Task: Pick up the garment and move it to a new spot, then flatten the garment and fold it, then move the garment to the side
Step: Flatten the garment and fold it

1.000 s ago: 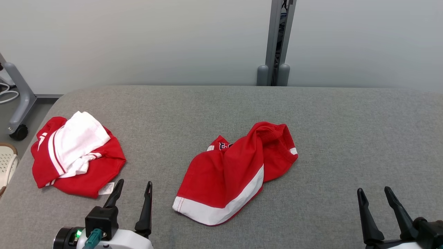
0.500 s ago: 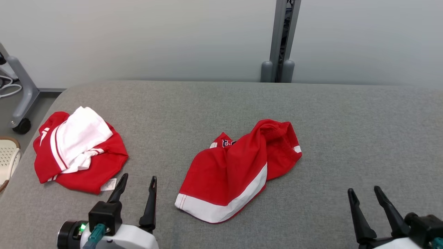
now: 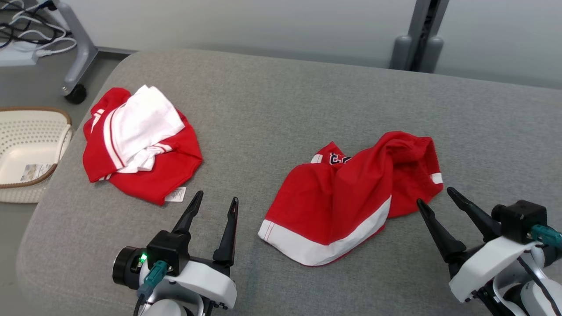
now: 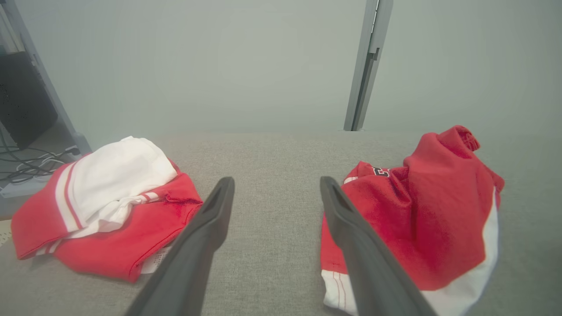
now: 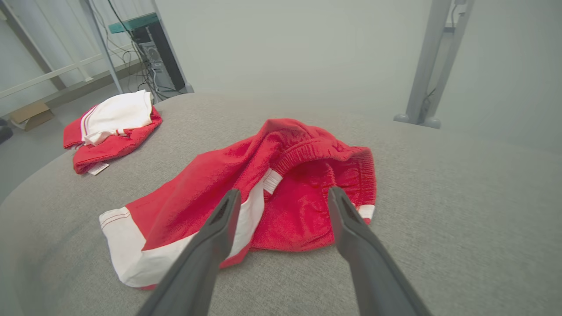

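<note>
From the head, I see the crumpled red cloth garment with a white band [image 3: 347, 197] on the grey bench [image 3: 285, 96], between my left tool [image 3: 218, 195] and right tool [image 3: 434, 195], both spread wide and empty. Left wrist: the garment lies just right of that tool. Right wrist: the garment lies directly ahead, close.
</note>
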You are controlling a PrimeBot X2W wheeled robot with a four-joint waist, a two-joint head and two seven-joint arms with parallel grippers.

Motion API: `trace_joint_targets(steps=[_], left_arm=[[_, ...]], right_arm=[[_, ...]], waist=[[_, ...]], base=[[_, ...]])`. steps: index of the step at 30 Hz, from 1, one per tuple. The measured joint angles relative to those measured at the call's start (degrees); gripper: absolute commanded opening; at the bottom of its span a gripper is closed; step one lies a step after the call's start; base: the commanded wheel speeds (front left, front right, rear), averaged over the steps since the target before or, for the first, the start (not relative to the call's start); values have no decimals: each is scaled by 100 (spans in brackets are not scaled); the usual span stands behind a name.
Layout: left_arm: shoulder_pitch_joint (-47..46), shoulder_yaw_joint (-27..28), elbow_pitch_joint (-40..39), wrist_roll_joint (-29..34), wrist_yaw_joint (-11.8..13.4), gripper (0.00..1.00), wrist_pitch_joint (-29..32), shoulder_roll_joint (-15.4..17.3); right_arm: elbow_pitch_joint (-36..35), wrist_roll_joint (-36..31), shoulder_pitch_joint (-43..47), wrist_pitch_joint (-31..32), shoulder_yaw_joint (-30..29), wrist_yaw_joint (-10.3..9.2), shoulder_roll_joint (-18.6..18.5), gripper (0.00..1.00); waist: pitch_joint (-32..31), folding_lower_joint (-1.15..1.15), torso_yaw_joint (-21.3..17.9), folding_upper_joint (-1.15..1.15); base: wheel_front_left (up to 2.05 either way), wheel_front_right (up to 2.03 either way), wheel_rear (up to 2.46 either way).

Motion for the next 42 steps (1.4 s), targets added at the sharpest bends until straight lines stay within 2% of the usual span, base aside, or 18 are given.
trace_joint_targets(steps=[4, 10, 11, 12, 13, 14, 20, 25, 32, 42], left_arm=[[-236, -105, 302, -14, -126, 100, -182, -197], [-443, -186, 588, -19, -203, 100, -324, -363], [-474, -188, 621, -19, -226, 100, -343, -371], [-492, -188, 645, -19, -244, 100, -371, -383], [-504, -188, 671, -19, -245, 100, -375, -396], [-524, -187, 703, -19, -249, 100, -381, -408], [-593, -152, 782, -13, -270, 100, -425, -447], [-652, -129, 812, 21, -296, 100, -433, -437], [-653, -68, 793, 58, -292, 100, -441, -331], [-562, 21, 614, 77, -191, 100, -423, -104]], right_arm=[[77, 272, -538, 354, 394, 0, -361, 100], [457, 480, -921, 589, 559, 0, -517, 100], [499, 493, -969, 597, 594, 0, -525, 47], [535, 508, -1006, 595, 623, 0, -524, 35], [566, 546, -1049, 594, 651, 1, -522, 12], [600, 589, -1083, 595, 679, 1, -524, 0], [611, 719, -1150, 434, 706, 0, -492, 0], [283, 783, -773, 172, 412, 0, -302, 0], [-499, 686, 394, 126, -155, 0, 249, 0], [-1889, 258, 1808, 730, -953, 0, 1062, 0]], waist=[[286, 0, 375, 0], [512, 0, 753, 0], [541, 0, 795, 0], [566, 0, 827, 0], [592, 0, 847, 0], [614, 0, 861, 0], [678, 0, 778, 0], [688, 0, 590, 0], [627, 0, 204, 0], [523, 0, -432, 0]], base=[[0, 0, 0], [0, 0, 0], [0, 0, 0], [0, 0, 0], [0, 0, 0], [0, 0, 0], [0, 0, 0], [0, 0, 0], [0, 0, 0], [0, 0, 0]])
